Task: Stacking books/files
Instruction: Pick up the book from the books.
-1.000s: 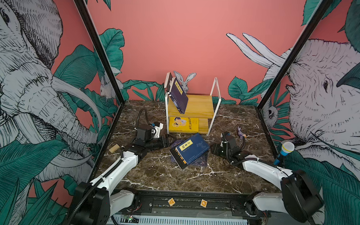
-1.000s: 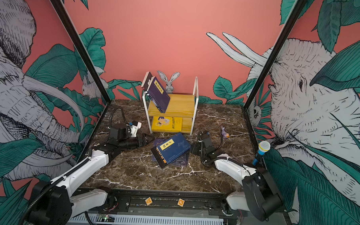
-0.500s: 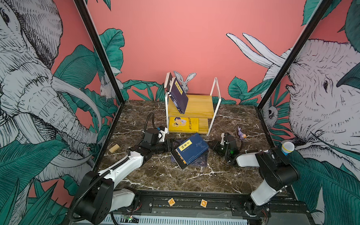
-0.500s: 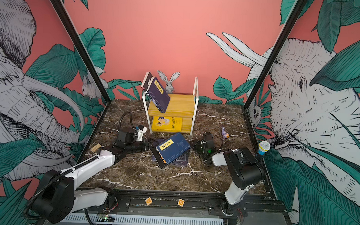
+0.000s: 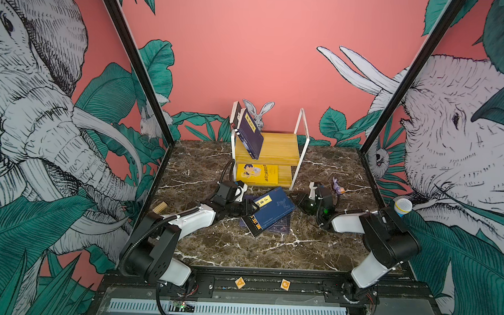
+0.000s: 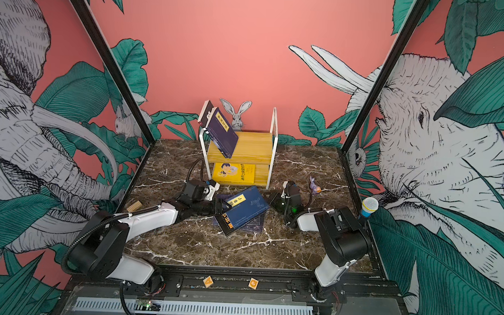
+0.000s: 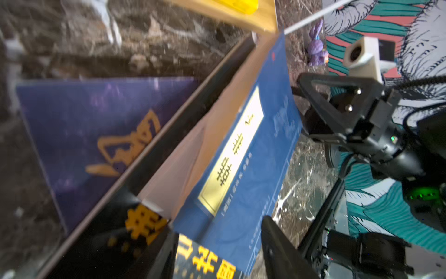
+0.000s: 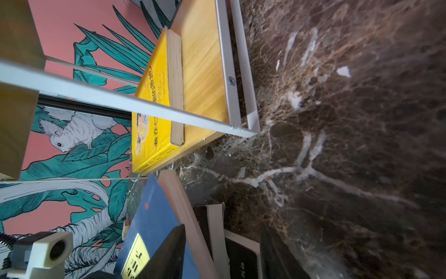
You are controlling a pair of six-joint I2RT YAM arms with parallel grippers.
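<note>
A blue book with a yellow label strip lies askew on a black book and a purple book in the middle of the table. My left gripper is open at the stack's left corner. The blue cover and the black spine sit between its fingers, and marble shows beside one finger. My right gripper is open round the stack's right edge, one finger over the blue cover.
A white-framed wooden shelf stands behind, with a navy book leaning on top and a yellow book below. A purple toy, a wooden block and a toy microphone lie at the sides.
My left gripper has slid right up to the stack's corner and its jaws have narrowed. The right arm's elbow has swung inward and its gripper has stayed by the stack's right edge. The books have stayed put.
</note>
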